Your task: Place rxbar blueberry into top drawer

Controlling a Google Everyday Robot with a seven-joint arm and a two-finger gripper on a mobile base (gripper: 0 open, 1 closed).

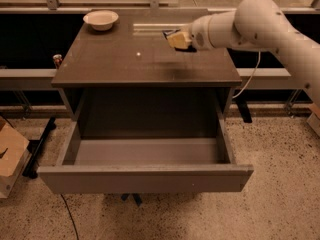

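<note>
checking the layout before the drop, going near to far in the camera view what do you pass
top drawer, pulled open → cabinet top → tool, low over the far right part of that top → cream bowl at the far left corner

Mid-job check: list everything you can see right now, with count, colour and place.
Flat dark navy snack bar: one, navy, held above the back right of the cabinet top, partly hidden by the hand.
Wide shallow grey top drawer: one, grey, pulled open, bar not in it.
Round cream bowl: one, cream, back left of the top.
Grey-brown cabinet: one, centre.
Small reddish can-like object: one, ledge left of the cabinet.
Brown cardboard box: one, floor, left edge.
White robot arm: one, reaching in from the right.
Hand: one, pale yellow, at the bar.
</note>
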